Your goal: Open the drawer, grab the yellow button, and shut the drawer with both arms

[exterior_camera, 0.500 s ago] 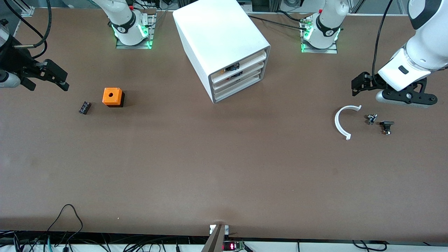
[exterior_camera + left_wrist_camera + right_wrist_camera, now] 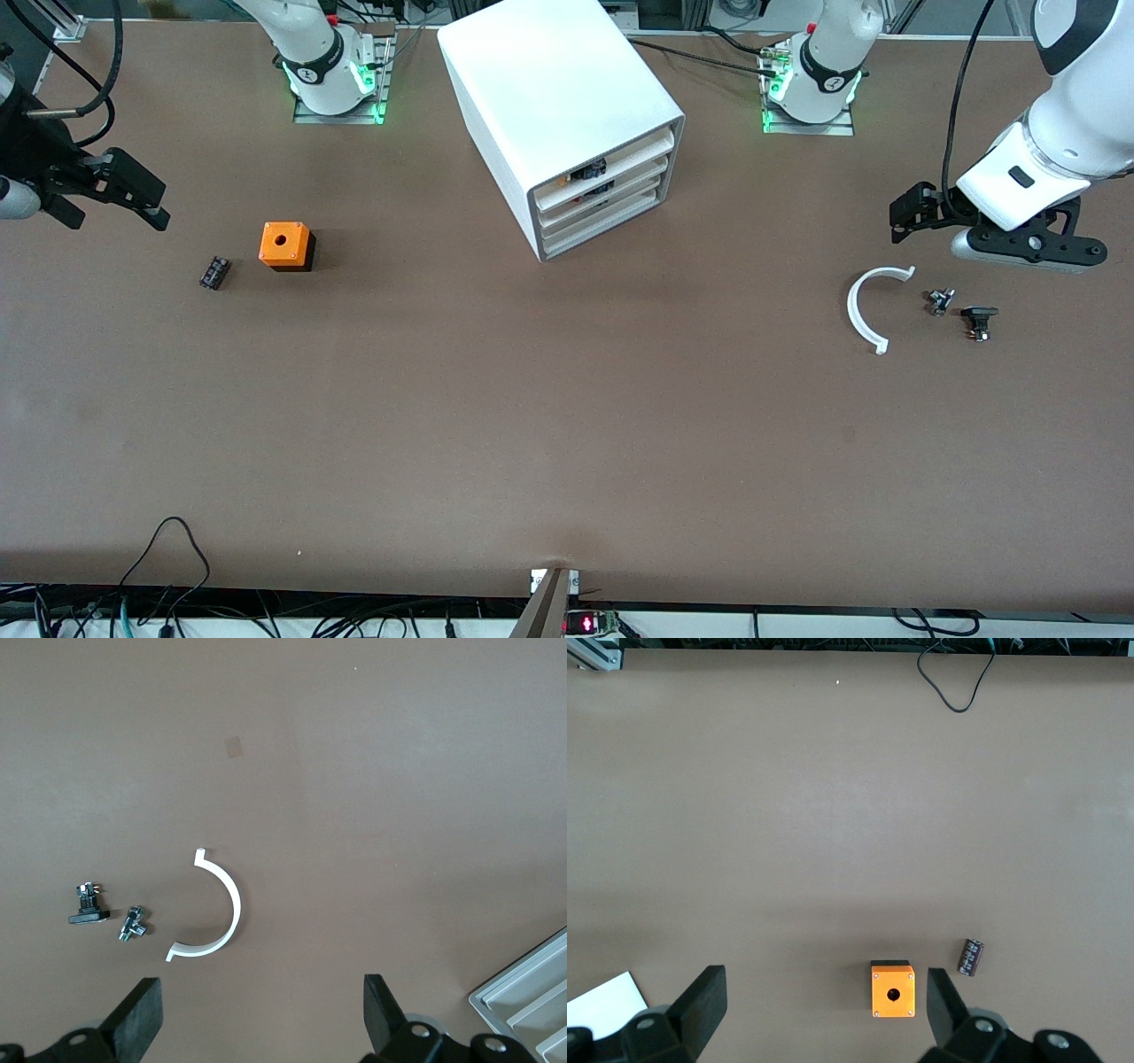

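In the front view, going from the right arm's end of the table toward the left arm's end, the right gripper hangs in the air over bare table with its jaws apart and nothing between them. Near it lie a small black component and, beside that, an orange cube with a round hole in its top.

The right wrist view adds a black cable loop at the table's edge and a white corner of the cabinet.

At the table's middle stands the white cabinet, turned slightly askew. Its three drawers are all pushed in. The drawer, the uppermost, shows small dark and orange parts through its front gap; whether the button is among them cannot be told.

Toward the left arm's end lie a white curved strip, a small metallic part and a black part, in a row and apart from one another. The left gripper hangs above the table just by them, jaws wide apart and empty.

The left wrist view shows both fingers spread, the three small parts, and the ridged drawer fronts at the cabinet's corner.

No writing can be read anywhere.
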`<state>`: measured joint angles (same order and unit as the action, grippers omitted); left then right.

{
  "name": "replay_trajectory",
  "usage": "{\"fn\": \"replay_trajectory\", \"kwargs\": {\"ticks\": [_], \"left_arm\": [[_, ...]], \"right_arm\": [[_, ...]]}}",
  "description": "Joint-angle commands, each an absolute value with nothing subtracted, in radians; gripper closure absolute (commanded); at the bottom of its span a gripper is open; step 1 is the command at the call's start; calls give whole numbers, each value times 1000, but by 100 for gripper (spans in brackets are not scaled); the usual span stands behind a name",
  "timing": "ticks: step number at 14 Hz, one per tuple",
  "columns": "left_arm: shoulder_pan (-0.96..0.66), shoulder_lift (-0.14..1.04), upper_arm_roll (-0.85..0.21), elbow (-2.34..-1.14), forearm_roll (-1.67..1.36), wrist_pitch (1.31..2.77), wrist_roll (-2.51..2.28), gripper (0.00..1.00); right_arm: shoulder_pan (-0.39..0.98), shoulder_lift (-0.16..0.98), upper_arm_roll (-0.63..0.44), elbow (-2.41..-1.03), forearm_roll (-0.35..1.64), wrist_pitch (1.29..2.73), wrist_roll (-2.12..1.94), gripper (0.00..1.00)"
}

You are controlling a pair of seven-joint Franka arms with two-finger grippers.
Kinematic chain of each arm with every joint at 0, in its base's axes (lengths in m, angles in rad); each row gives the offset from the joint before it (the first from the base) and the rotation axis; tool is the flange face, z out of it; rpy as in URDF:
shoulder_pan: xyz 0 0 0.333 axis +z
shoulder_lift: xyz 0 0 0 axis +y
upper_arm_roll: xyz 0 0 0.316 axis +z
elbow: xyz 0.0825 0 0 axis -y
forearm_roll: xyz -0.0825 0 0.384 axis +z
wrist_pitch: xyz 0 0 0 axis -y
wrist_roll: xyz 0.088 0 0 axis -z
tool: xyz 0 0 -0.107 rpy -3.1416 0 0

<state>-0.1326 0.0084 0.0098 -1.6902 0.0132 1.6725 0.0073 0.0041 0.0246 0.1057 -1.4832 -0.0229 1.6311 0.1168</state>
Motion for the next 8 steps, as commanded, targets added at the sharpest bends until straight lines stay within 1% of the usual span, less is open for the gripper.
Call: {"fn": "replay_trajectory", "kwargs": {"ticks": [1, 4, 8], "left_arm": [[-133, 3, 11, -1675, -2, 1652, 0, 0], [-133, 8, 11, -1675, -8, 1652, 2, 0], [-133, 15, 12, -1675, -21, 1635, 9, 0]], "right_arm": [[28, 37, 103, -1456, -60, 1611, 137, 0], [28, 40, 103, -1465, -58, 1609, 146, 0], [23, 57, 97, -1537, -63, 1617, 123, 0]]}}
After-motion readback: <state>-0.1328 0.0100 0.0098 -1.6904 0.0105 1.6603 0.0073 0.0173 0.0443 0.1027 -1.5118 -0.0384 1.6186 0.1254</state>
